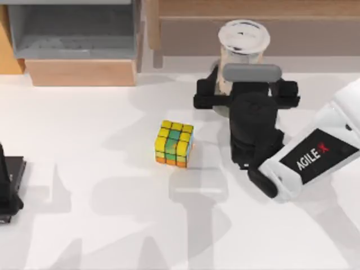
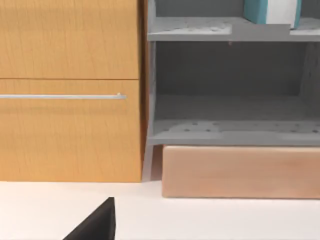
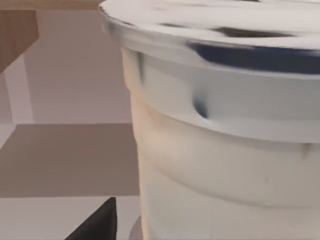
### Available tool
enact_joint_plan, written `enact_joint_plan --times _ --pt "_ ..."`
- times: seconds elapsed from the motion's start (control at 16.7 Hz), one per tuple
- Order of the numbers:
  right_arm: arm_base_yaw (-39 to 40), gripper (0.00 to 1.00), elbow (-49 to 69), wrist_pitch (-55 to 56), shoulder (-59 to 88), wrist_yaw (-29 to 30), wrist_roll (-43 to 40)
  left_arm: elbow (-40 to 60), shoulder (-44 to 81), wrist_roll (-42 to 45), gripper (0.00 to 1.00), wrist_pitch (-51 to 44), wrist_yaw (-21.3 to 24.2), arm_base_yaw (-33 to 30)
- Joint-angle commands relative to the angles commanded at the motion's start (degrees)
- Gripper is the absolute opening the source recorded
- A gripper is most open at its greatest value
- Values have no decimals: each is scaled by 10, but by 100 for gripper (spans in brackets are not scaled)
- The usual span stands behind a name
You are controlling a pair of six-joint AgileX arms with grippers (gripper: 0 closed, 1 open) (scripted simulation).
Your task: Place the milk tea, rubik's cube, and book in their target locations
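The milk tea (image 1: 243, 39), a tall clear cup with a white lid, stands at the back of the table, right of centre. My right gripper (image 1: 246, 90) is at its near side, fingers spread wide on either side of the cup's lower part, open. In the right wrist view the milk tea (image 3: 225, 140) is very close. The rubik's cube (image 1: 174, 144) sits on the table to the left of that gripper, apart from it. The book (image 2: 252, 10) stands on a grey shelf. My left gripper (image 1: 7, 188) rests at the table's left edge.
A grey shelf unit (image 1: 73, 28) on a pale wooden block (image 1: 81, 72) stands at the back left, beside a wooden cabinet (image 2: 65, 125) with a metal handle. A wooden ledge (image 1: 259, 8) runs along the back right, behind the cup.
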Motion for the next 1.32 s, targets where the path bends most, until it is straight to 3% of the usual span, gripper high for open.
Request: enact_joint_plan --times 0.48,0.84,1.08,1.32 --pt "18 100 -38 -76 -112 16 3 0 0 0 100 0 0 0" --pt "15 100 -31 -82 -118 17 6 0 0 0 100 0 0 0" --pt "14 100 41 -161 -146 16 48 0 0 0 100 0 0 0" --pt "30 100 191 -339 -141 -15 136 0 0 0 100 0 0 0"
